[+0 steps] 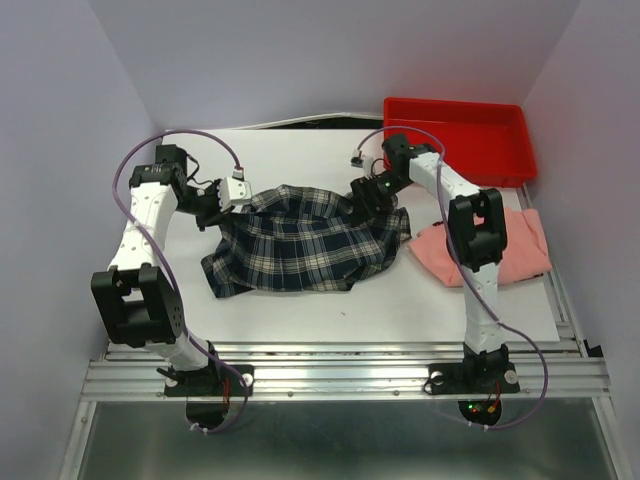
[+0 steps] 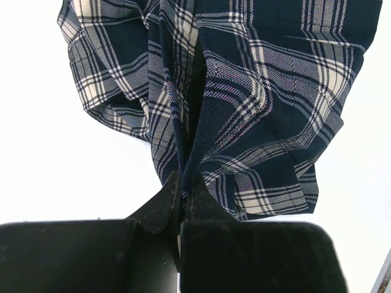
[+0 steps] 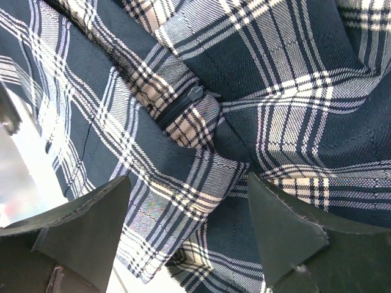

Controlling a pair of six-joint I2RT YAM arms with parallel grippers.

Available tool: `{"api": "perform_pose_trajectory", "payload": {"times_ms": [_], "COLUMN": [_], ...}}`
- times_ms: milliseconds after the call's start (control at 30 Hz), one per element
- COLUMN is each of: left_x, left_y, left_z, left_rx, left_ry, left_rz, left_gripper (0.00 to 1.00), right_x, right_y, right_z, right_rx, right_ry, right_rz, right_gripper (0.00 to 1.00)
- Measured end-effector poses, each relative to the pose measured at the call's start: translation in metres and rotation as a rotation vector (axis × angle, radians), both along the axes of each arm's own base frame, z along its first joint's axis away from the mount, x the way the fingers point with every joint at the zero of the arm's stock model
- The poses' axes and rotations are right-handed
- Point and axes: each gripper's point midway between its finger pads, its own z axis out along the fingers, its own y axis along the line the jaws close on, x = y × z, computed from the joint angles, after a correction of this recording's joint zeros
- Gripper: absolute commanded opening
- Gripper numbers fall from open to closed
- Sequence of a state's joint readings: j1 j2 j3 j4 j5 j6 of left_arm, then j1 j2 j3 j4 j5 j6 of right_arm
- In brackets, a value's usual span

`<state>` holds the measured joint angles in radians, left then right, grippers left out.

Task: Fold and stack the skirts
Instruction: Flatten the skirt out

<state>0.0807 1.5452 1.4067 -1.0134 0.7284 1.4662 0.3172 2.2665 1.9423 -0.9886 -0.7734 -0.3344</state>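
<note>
Plaid skirt [image 1: 300, 240] is sagging soft and light; left jaws are pinching its edge, right jaws are standing spread over the zipper [image 3: 194, 94], probably a firm hold.

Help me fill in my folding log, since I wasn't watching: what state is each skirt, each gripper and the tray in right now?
plaid skirt, rumpled and unfolded on the table, one edge pinched.
pink skirt, lying flat at the right, not held, not stacked.
left gripper, shut on the plaid skirt's edge.
right gripper, open, fingers either side of the plaid cloth near its zipper.
red tray, upright at the table's far right corner.
</note>
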Motion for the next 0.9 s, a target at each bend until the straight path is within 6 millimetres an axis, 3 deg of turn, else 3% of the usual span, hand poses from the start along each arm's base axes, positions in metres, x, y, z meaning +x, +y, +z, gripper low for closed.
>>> {"api": "perform_pose_trajectory", "payload": {"times_ms": [167, 200, 400, 433, 500, 533, 600, 700, 833, 900], "left_x": [0.000, 0.000, -0.001, 0.000, 0.000, 0.000, 0.003, 0.006, 0.012, 0.015], "left_y": [0.000, 0.000, 0.000, 0.001, 0.004, 0.008, 0.016, 0.029, 0.047, 0.056], "left_z": [-0.001, -0.002, -0.004, -0.004, -0.003, -0.001, 0.006, 0.019, 0.047, 0.064], "left_rx": [-0.005, -0.006, -0.016, -0.017, -0.024, -0.030, -0.044, -0.077, -0.143, -0.182], "left_ry": [0.014, 0.018, 0.044, 0.048, 0.056, 0.061, 0.062, 0.064, 0.046, 0.031], "left_rz": [0.013, 0.016, 0.042, 0.049, 0.067, 0.084, 0.120, 0.185, 0.292, 0.342], "left_gripper": [0.00, 0.00, 0.00, 0.00, 0.00, 0.00, 0.00, 0.00, 0.00, 0.00], "right_x": [-0.004, -0.005, -0.007, -0.006, -0.003, -0.001, 0.001, 0.003, 0.001, -0.001], "right_y": [0.002, 0.004, 0.006, 0.004, 0.003, 0.000, -0.002, -0.005, -0.004, -0.008], "right_z": [-0.009, -0.011, -0.010, -0.008, -0.004, -0.001, 0.007, 0.031, 0.095, 0.138], "right_rx": [0.038, 0.044, 0.100, 0.111, 0.130, 0.139, 0.157, 0.188, 0.255, 0.298], "right_ry": [0.076, 0.094, 0.174, 0.185, 0.195, 0.200, 0.198, 0.163, 0.034, -0.066], "right_rz": [-0.016, -0.020, -0.055, -0.066, -0.081, -0.091, -0.103, -0.113, -0.098, -0.099], "right_gripper": [0.75, 0.67, 0.43, 0.32, 0.20, 0.08, 0.01, 0.01, 0.01, 0.01]}}
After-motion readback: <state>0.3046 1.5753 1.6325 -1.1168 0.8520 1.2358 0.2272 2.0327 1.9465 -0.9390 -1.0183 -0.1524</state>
